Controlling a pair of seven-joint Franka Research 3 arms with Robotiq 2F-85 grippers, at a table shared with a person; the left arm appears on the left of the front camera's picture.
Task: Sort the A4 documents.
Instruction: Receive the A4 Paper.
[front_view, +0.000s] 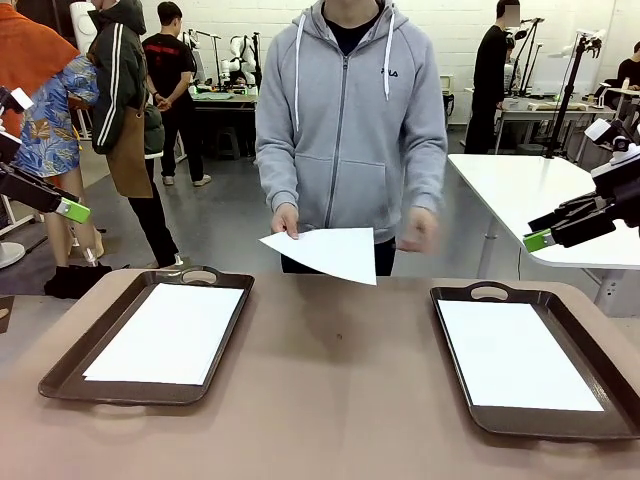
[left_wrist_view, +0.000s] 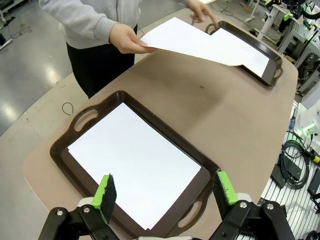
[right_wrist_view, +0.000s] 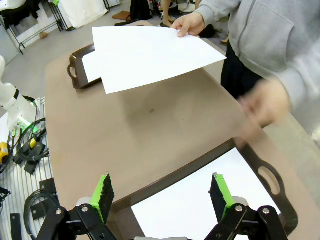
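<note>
A person in a grey hoodie holds a blank white A4 document (front_view: 325, 252) in one hand over the far middle of the table; the same sheet (left_wrist_view: 192, 42) (right_wrist_view: 150, 52) shows in both wrist views. Another A4 document (front_view: 168, 333) lies in the left dark brown tray (front_view: 62, 365). One more sheet (front_view: 515, 355) lies in the right tray (front_view: 448, 345). My left gripper (left_wrist_view: 166, 191) hangs open above the left tray's near end. My right gripper (right_wrist_view: 162, 192) hangs open above the right tray. In the front view my left gripper (front_view: 72, 210) and right gripper (front_view: 538, 240) stay raised at the sides.
The person's other hand (front_view: 417, 230) is blurred beside the held sheet. The brown tabletop (front_view: 340, 380) lies bare between the trays. A white table (front_view: 530, 190) stands at the back right, and other people stand behind on the left. Cables (right_wrist_view: 27, 145) lie off the table's edge.
</note>
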